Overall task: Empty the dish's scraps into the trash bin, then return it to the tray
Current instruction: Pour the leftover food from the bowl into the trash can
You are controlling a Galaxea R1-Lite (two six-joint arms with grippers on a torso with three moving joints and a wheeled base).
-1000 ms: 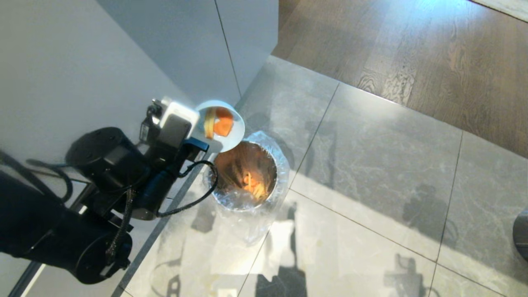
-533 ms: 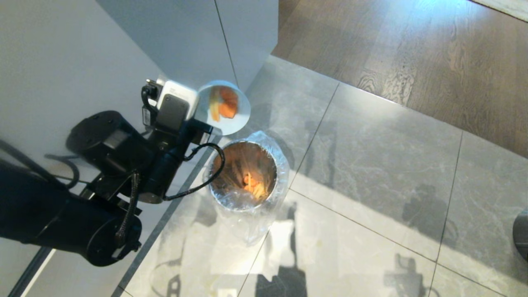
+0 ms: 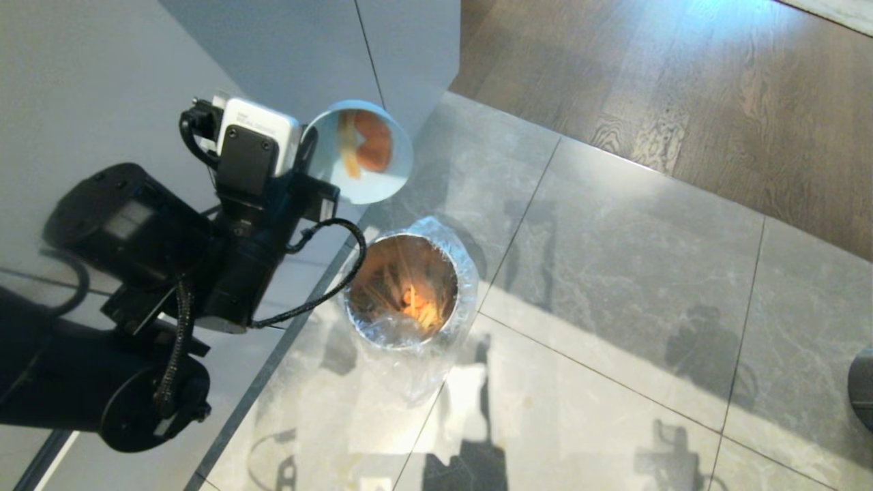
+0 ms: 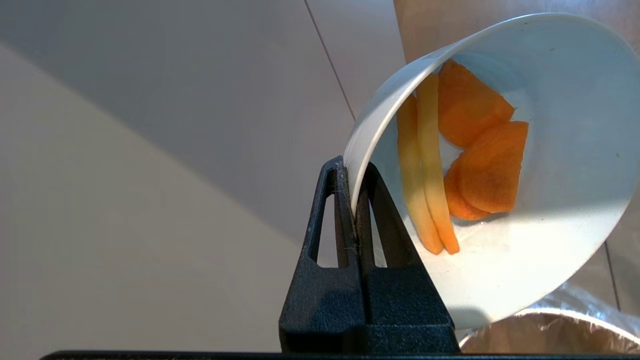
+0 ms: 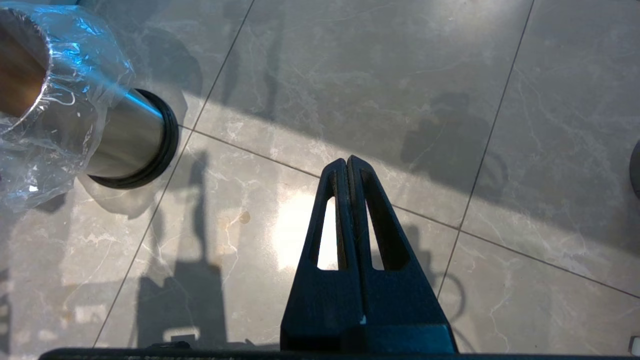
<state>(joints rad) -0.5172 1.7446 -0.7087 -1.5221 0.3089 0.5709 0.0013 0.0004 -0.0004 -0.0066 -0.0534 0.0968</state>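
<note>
Left pincer (image 4: 356, 200) clamped on the rim of the dish (image 3: 365, 167), upper centre-left of the head view, tilted, with the scraps (image 4: 462, 165) clinging inside. Trash bin (image 3: 408, 286) below, mid-frame, not directly under the lip. Risk: slices sliding out onto the floor (image 3: 614, 273). Right pincer (image 5: 348, 210) pressed together, empty, idle over the tiles.

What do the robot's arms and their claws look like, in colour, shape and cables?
The left arm is bulky glossy black, built of rounded joint housings, with a white box-shaped module near the wrist and black cables looping alongside. Both the left claw and right claw have matte black, tapering triangular fingers with slot cut-outs.
</note>
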